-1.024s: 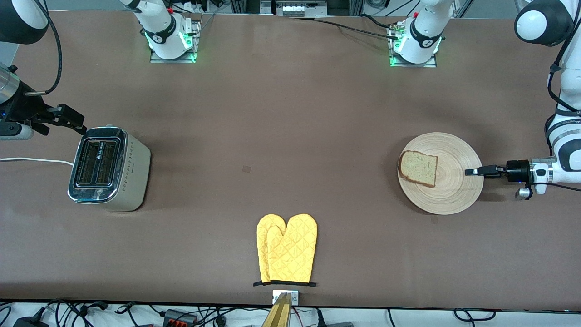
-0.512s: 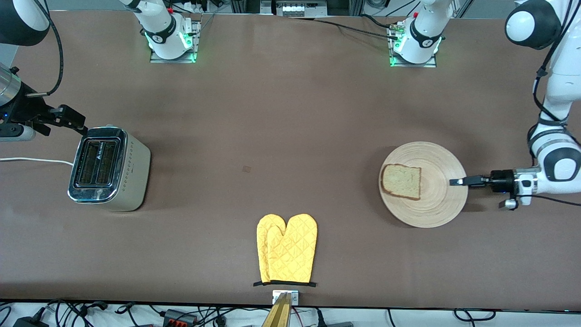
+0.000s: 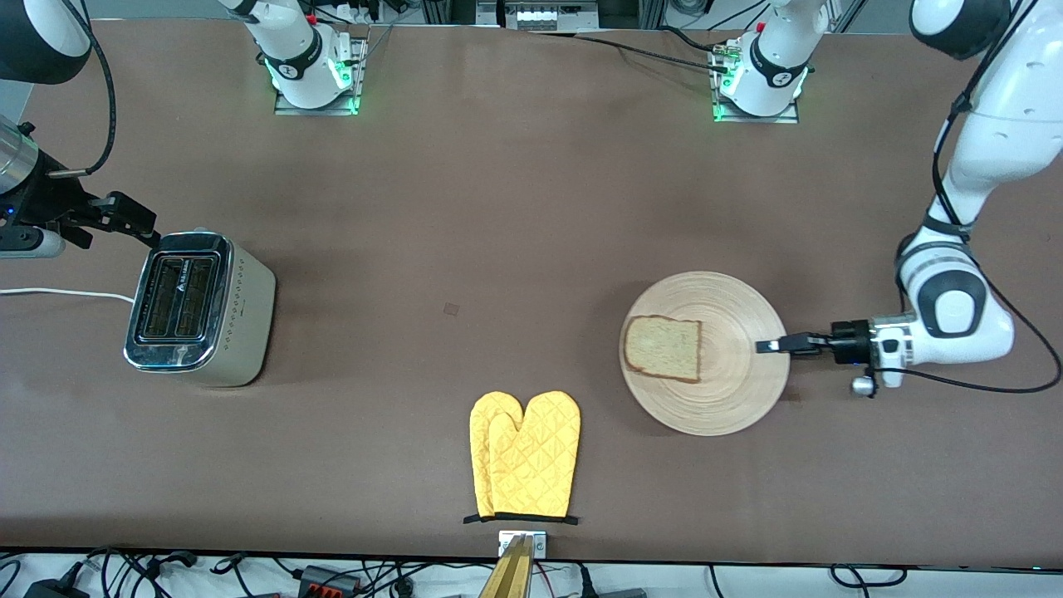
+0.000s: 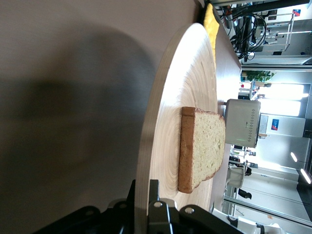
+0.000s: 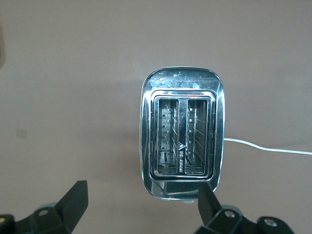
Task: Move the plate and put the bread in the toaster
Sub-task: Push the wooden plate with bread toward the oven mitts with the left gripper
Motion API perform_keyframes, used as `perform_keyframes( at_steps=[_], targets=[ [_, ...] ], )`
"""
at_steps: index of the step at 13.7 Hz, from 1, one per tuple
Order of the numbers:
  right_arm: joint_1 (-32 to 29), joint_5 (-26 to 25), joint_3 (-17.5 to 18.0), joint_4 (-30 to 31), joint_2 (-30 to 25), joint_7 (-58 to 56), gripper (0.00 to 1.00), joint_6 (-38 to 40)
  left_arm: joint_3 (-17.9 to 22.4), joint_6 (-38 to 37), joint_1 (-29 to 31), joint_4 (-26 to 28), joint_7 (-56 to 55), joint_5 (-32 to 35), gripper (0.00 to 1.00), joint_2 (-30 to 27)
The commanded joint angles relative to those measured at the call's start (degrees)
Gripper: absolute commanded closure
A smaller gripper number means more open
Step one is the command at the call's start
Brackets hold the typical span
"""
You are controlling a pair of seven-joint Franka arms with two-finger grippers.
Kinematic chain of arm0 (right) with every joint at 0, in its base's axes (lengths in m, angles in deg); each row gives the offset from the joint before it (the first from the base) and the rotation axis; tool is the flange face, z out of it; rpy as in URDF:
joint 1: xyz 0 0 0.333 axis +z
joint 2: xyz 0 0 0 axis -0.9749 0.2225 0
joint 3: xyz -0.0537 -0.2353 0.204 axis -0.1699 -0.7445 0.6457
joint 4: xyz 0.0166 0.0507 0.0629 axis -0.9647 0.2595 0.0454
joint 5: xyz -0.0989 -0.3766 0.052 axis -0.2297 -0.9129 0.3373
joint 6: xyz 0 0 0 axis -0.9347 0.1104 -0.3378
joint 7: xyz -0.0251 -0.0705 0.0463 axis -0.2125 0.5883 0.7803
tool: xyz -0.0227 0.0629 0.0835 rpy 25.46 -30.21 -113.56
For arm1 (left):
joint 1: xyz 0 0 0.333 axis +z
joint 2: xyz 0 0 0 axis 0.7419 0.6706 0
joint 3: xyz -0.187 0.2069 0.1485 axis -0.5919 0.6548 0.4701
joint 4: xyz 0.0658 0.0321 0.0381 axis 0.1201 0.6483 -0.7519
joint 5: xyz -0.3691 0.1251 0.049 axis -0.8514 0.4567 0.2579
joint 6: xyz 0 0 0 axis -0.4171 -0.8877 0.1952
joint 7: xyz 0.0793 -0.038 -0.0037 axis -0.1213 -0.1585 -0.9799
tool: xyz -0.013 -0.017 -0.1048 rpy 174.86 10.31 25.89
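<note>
The round light-wood plate (image 3: pixel 731 390) is held up off the table toward the left arm's end, with the bread (image 3: pixel 663 348) slice on it. My left gripper (image 3: pixel 771 345) is shut on the plate's rim at the edge nearest the left arm's end. In the left wrist view the rim (image 4: pixel 148 146) runs between the jaws and the bread (image 4: pixel 202 146) lies on the plate. The cream and chrome toaster (image 3: pixel 199 309) stands toward the right arm's end, both slots empty. My right gripper (image 3: pixel 133 218) is open, hovering just beside the toaster; the right wrist view looks down on the toaster (image 5: pixel 183 141).
A yellow oven mitt (image 3: pixel 525 454) lies near the table's front edge, nearer the front camera than the plate. The toaster's white cord (image 3: pixel 58 293) runs off the right arm's end. The arm bases stand along the top edge.
My left gripper has lifted the plate with the bread and carried it toward the table's middle and slightly nearer the front camera. The right arm has barely moved.
</note>
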Motion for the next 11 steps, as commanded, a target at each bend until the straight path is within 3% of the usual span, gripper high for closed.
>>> perform_keyframes(
  at_steps=[1,4,8,9,11],
  targets=[
    [0.14,-0.8,-0.07,1.0,-0.75,-0.45,0.0,-0.65,-7.09,7.26,0.91,8.07,0.93,-5.15,0.99,-3.91],
    [0.49,-0.8,0.2,1.0,-0.31,-0.36,0.0,-0.65,-14.57,15.97,0.04,10.44,1.11,-5.96,0.99,-2.95],
    [0.4,-0.72,0.29,1.09,0.92,-0.09,0.0,-0.65,-15.11,23.35,-7.78,11.33,4.44,-6.22,0.99,-1.72],
    [0.57,-0.72,0.29,1.0,1.36,-0.09,0.0,-0.74,-15.2,24.86,-9.1,11.33,6.8,-7.79,0.99,-0.67],
    [0.66,-0.89,0.37,1.0,1.71,-0.27,0.0,-0.83,-15.2,25.57,-11.04,11.16,16.0,-18.81,0.99,1.53]
  ],
)
